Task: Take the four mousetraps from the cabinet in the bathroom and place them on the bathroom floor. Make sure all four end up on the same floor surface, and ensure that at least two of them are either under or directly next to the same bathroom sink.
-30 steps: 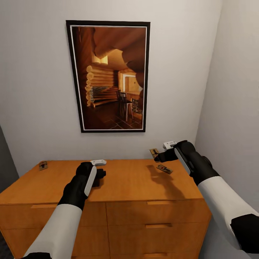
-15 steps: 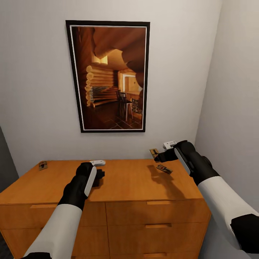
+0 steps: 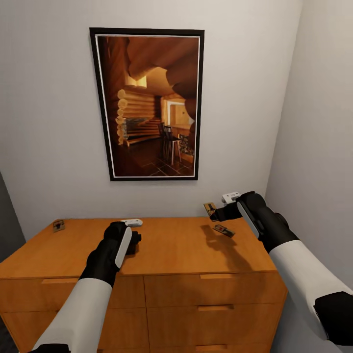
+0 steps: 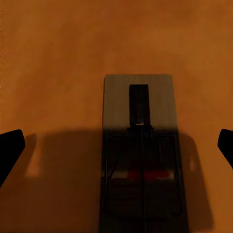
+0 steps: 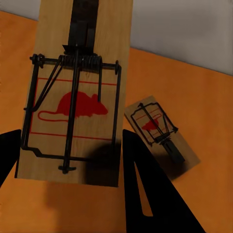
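Smooth orange-brown wooden cabinet [image 3: 162,255] | left jaws [image 3: 133,242] spread over flat mousetrap [image 4: 140,160] | right jaws [image 3: 219,213] pinch lifted trap [image 5: 77,92]

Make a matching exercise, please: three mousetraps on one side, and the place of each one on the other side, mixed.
Things:
1. flat tan wooden mousetrap by the back left corner
2. tan mousetrap with the red mouse print
3. tan mousetrap lying near the right edge

Places:
A. lifted above the orange-brown wooden cabinet, in the right hand
B. flat on the cabinet top, below the right hand
C. on the cabinet top, far from both hands

Pairs: 1-C, 2-A, 3-B
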Robot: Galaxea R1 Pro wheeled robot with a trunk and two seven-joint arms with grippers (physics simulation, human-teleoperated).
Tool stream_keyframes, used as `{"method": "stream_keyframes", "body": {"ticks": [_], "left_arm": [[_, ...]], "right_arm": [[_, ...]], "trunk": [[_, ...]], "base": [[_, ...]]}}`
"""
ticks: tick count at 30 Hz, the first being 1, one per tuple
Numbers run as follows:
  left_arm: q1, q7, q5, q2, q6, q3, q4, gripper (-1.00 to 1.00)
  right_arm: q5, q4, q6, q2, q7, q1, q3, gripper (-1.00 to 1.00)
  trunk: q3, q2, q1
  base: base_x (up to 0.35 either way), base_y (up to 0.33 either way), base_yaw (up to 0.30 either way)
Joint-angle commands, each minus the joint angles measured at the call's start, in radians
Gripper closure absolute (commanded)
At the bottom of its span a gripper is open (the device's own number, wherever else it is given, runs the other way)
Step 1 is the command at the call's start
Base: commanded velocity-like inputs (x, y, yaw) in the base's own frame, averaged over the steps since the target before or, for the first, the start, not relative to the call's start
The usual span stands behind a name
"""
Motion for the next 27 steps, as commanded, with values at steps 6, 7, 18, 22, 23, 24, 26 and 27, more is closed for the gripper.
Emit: {"method": "stream_keyframes", "body": {"ticks": [6,7,18,22,23,24,26,27], "left_arm": [[-0.001,0.006,0.007,-0.001,0.003,0.002,-0.002,-1.00],[-0.001,0.006,0.007,-0.001,0.003,0.002,-0.002,-1.00],[-0.001,0.005,0.007,-0.001,0.004,0.001,-0.004,-1.00],[-0.001,0.005,0.006,-0.001,0.004,0.001,-0.005,-1.00],[-0.001,0.005,0.006,-0.001,0.004,0.001,-0.004,-1.00],[-0.001,0.005,0.006,-0.001,0.003,0.001,-0.004,-1.00],[-0.001,0.005,0.006,-0.001,0.003,0.001,-0.004,-1.00],[-0.001,0.005,0.006,-0.001,0.003,0.001,-0.004,-1.00]], "right_arm": [[-0.009,-0.001,0.004,-0.002,-0.004,-0.001,0.007,1.00],[-0.009,-0.001,0.004,-0.001,-0.004,-0.001,0.007,1.00],[-0.009,-0.001,0.004,-0.001,-0.004,-0.001,0.008,1.00],[-0.009,-0.001,0.004,-0.002,-0.004,-0.001,0.008,1.00],[-0.009,-0.001,0.004,-0.002,-0.004,-0.001,0.008,1.00],[-0.009,-0.001,0.004,-0.002,-0.004,-0.001,0.008,1.00],[-0.009,-0.001,0.004,-0.002,-0.004,-0.001,0.008,1.00],[-0.009,-0.001,0.004,-0.002,-0.004,-0.001,0.008,1.00]], "trunk": [[-0.001,-0.001,0.000],[-0.001,-0.001,0.000],[-0.001,-0.001,0.000],[-0.001,-0.001,0.000],[-0.001,-0.001,0.000],[-0.001,-0.001,0.000],[-0.001,-0.001,0.000],[-0.001,-0.001,0.000]], "base": [[0.000,0.000,0.000],[0.000,0.000,0.000],[-0.097,-0.081,0.000],[-0.071,-0.063,0.000],[-0.036,-0.032,0.000],[-0.029,-0.026,0.000],[-0.019,-0.017,0.000],[-0.012,-0.011,0.000]]}}
